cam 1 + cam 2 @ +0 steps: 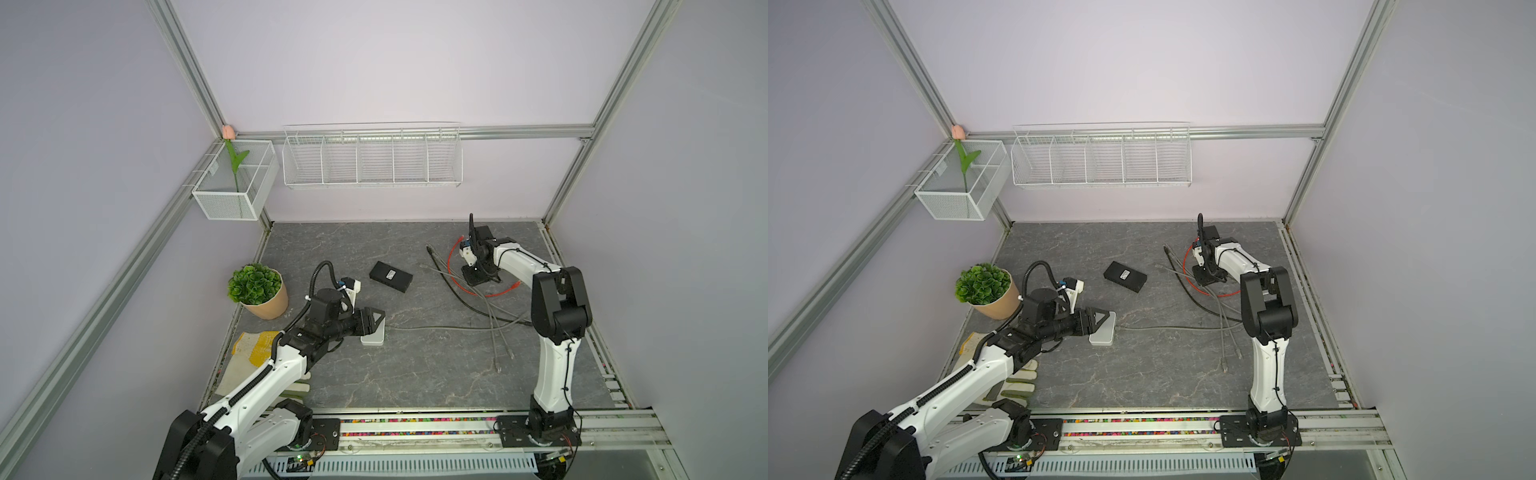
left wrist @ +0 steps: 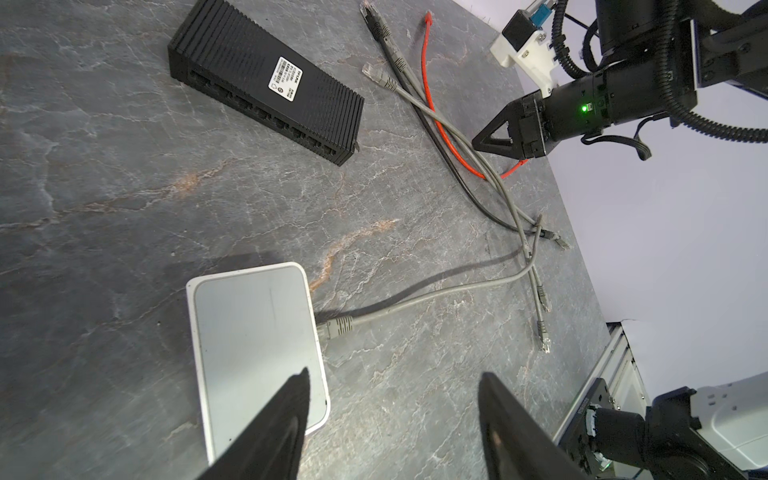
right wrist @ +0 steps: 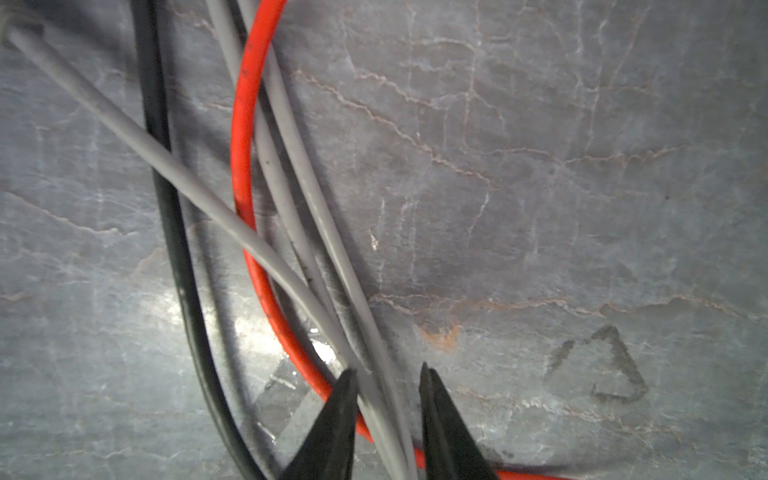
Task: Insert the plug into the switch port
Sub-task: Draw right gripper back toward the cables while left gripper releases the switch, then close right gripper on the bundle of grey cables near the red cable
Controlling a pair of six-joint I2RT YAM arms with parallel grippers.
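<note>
Soft, even light fills both top views, bright and sharp, a little dimmer toward the corners. In the right wrist view the bench (image 3: pixel 582 187) carries a white glare patch, and the close red cable (image 3: pixel 240 166) looks slightly blurred, with soft shadows.

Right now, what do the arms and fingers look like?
Both have white shells with black joints. Black corrugated conduit runs along the left arm; a thin black cable along the right arm. Fingers: black, triangular, pointed. Green LED on the right wrist.
</note>
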